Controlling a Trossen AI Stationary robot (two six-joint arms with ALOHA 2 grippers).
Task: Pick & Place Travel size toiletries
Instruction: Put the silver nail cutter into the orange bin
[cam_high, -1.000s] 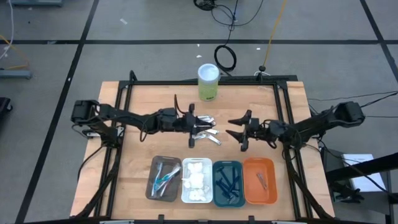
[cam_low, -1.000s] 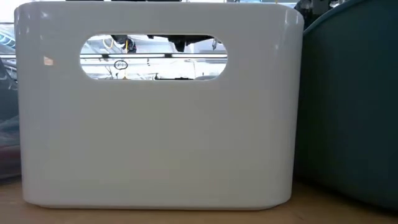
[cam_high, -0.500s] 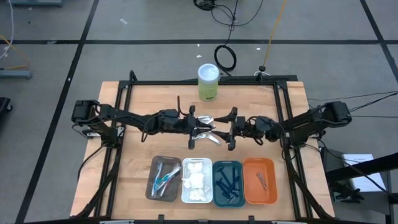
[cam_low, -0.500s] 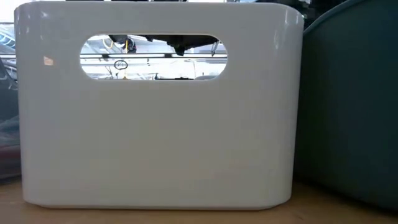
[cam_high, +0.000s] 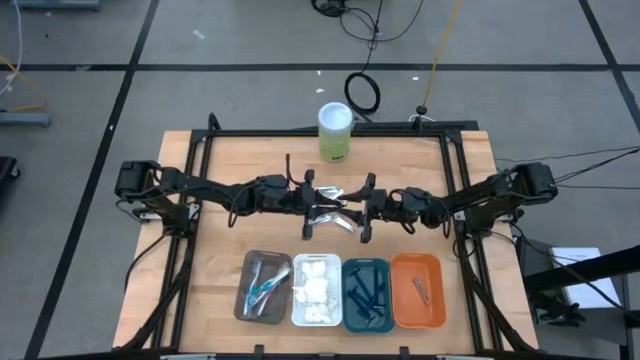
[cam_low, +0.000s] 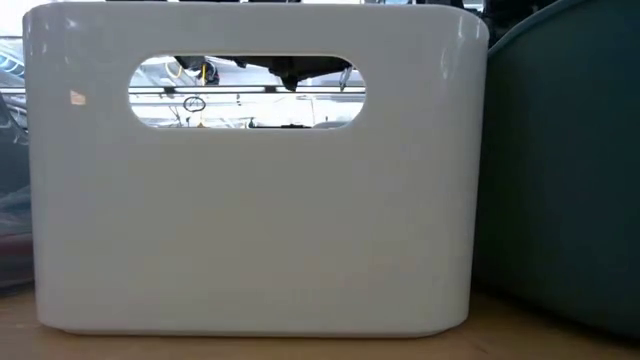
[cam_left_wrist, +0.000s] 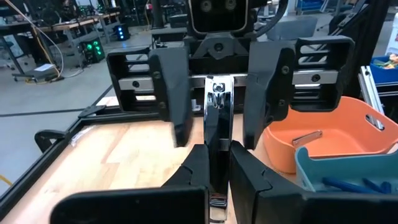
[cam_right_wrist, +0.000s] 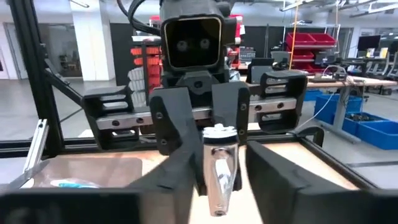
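Observation:
My left gripper is shut on a shiny silver metal tool and holds it above the middle of the table. My right gripper faces it, open. Its two fingers stand on either side of the tool's far end without touching it. More silver tools lie on the wood below. Four trays stand along the near edge. The grey tray holds toothbrushes, the white tray wads, the teal tray razors, and the orange tray silver tools. My left gripper pinches the silver tool between its two fingers at the tool's near end. The fingers come level from the table's left and lie along the tool. The tool is lifted clear and sticks out toward my right gripper, with its round-headed end free.
The green-and-white canister stands near the far edge, behind the grippers. A black frame runs along the table's sides. In the low view the white tray's wall fills the picture, and the room behind and dark gripper parts show through its handle slot.
My right gripper has moved toward the table's left, level, up to my left gripper, and its open fingers now stand on either side of the held tool's free end. The tool has stayed where it was.

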